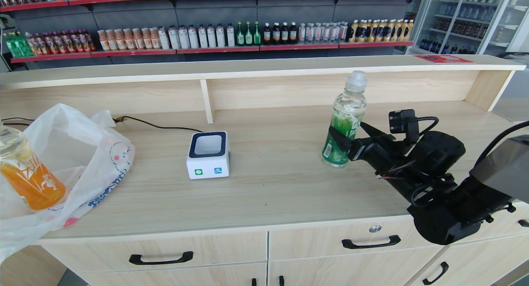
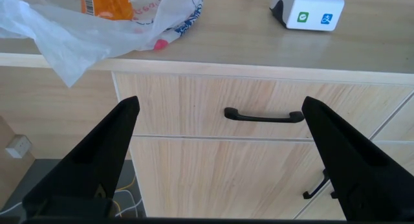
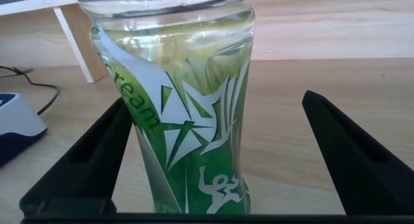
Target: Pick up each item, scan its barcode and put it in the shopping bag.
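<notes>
A clear bottle with a green label stands upright on the wooden counter, right of the middle. My right gripper is at its lower half, open, with a finger on each side. In the right wrist view the bottle sits between the fingers, close against one and with a gap to the other. A white scanner with a dark-rimmed window stands mid-counter. The white shopping bag lies open at the left with an orange drink bottle in it. My left gripper hangs open just above counter height, facing the drawers.
A black cable runs from the bag's far side along the counter. A raised shelf with a divider closes off the back of the counter. Drawers with black handles lie below the front edge. Store shelves of bottles stand behind.
</notes>
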Available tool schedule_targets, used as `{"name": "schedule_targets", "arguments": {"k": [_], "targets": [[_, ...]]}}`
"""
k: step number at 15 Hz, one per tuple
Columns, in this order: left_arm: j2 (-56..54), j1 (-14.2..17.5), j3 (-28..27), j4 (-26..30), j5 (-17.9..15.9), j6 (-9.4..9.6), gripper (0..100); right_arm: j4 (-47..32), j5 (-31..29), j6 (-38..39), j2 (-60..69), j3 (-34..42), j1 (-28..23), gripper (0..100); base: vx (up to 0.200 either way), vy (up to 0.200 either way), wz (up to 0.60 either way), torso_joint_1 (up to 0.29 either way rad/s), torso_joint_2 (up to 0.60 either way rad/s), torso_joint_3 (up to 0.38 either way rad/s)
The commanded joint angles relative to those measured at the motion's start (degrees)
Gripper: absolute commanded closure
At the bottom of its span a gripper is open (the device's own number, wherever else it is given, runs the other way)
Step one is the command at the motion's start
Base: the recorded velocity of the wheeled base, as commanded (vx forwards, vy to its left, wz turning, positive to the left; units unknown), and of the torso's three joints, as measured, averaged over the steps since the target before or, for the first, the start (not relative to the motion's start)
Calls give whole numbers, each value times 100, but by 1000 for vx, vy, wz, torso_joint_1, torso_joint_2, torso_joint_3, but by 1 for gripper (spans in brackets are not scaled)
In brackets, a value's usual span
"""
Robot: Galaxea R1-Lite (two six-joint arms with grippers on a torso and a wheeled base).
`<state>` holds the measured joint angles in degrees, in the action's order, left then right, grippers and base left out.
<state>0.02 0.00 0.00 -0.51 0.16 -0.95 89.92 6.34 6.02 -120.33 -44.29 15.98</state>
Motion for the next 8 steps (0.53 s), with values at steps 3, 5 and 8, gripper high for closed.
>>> {"name": "schedule_targets", "arguments": {"k": [3, 5, 8], "targets": [[-2, 0, 0, -2, 2, -2, 0, 8, 60, -5, 36, 52, 10, 0, 0, 0, 0, 0, 0, 0], [-2, 0, 0, -2, 2, -10, 0, 8, 78, -128, 63, 166, 19, 0, 0, 0, 0, 0, 0, 0], [-2, 0, 0, -2, 2, -2, 0, 8, 482, -303, 247, 360, 116, 0, 0, 0, 0, 0, 0, 0]]}}
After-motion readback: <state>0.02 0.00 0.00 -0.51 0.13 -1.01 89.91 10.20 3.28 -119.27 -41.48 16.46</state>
